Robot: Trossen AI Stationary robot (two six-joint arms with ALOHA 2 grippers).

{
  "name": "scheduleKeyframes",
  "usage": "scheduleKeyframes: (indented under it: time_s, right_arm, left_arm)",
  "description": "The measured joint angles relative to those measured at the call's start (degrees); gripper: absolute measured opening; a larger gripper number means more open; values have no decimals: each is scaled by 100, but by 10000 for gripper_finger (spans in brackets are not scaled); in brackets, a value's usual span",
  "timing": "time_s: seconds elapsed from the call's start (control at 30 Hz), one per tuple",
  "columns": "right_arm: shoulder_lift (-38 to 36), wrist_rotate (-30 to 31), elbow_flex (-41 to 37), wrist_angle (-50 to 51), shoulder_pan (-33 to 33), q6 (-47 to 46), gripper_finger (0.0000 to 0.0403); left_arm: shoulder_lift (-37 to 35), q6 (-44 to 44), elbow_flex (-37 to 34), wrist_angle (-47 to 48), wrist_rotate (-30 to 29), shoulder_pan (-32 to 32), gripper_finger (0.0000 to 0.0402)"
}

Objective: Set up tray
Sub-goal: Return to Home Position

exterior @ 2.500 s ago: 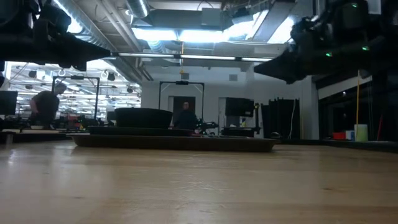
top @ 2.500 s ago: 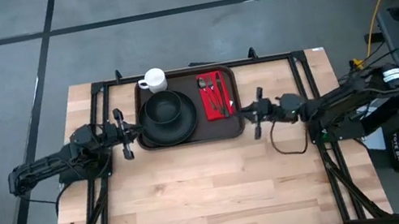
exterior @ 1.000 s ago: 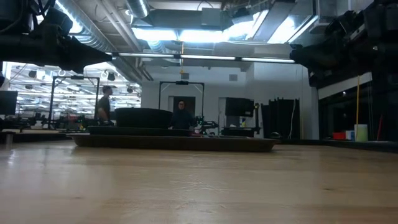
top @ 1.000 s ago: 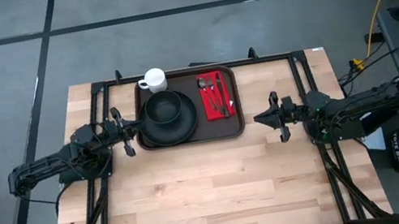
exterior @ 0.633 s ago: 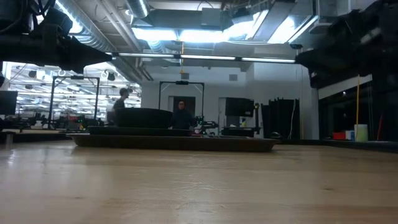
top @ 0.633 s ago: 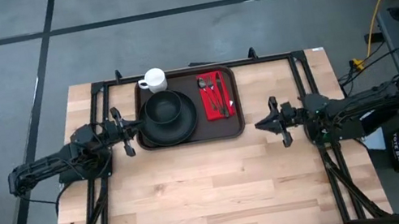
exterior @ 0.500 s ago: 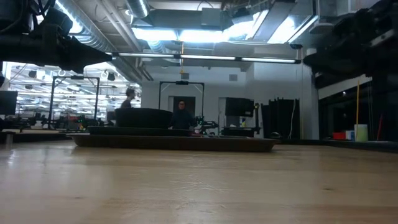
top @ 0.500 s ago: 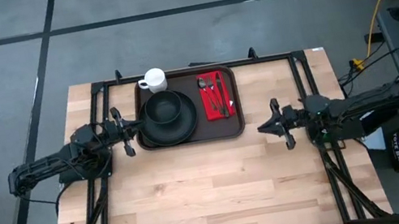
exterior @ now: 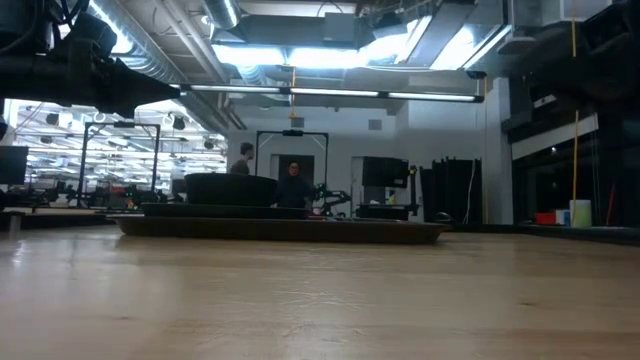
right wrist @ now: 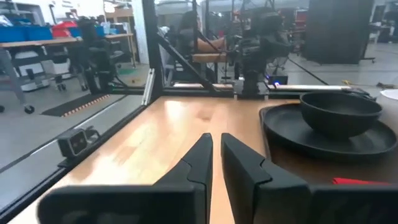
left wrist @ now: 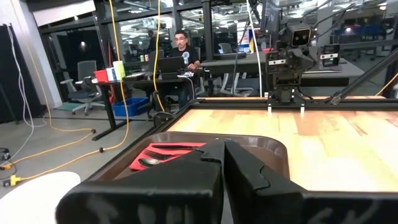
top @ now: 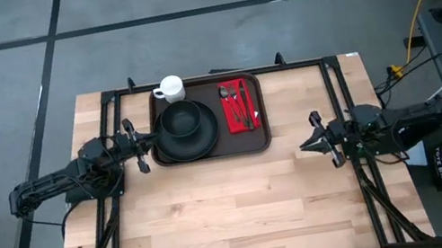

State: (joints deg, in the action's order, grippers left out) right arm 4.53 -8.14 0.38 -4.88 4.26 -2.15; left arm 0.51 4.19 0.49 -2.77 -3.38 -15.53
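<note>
The dark brown tray (top: 243, 144) lies flat on the wooden table at the far middle. It also shows in the low view (exterior: 280, 230). On it are a black plate with a black bowl (top: 185, 127) and a red napkin with cutlery (top: 238, 107). A white cup (top: 169, 88) stands at the tray's far left corner. My left gripper (top: 148, 141) is shut, pointing level, just off the tray's left edge and above the table. My right gripper (top: 303, 143) is off the tray's right near corner with bare wood between. Its fingers (right wrist: 202, 158) are nearly together and hold nothing.
Black frame rails (top: 346, 111) run along the table's left, right and far sides. Bare wood (top: 237, 212) fills the near half of the table. People stand and sit in the room beyond the table (exterior: 290, 187).
My right gripper has drawn back from the tray toward the table's right edge and a little toward the near edge. Its arm still shows at the upper right edge of the low view. The tray and what is on it have stayed where they were.
</note>
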Motion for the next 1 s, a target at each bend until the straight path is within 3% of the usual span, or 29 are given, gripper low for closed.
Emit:
scheduleKeyframes:
  time_s: [0.13,1.0]
  right_arm:
    - [-454,5,2,208,198,-19,39]
    - [-423,3,4,94,348,-205,39]
  left_arm:
    - [0,1,0,0,0,0,2]
    - [0,0,0,-1,0,-2,2]
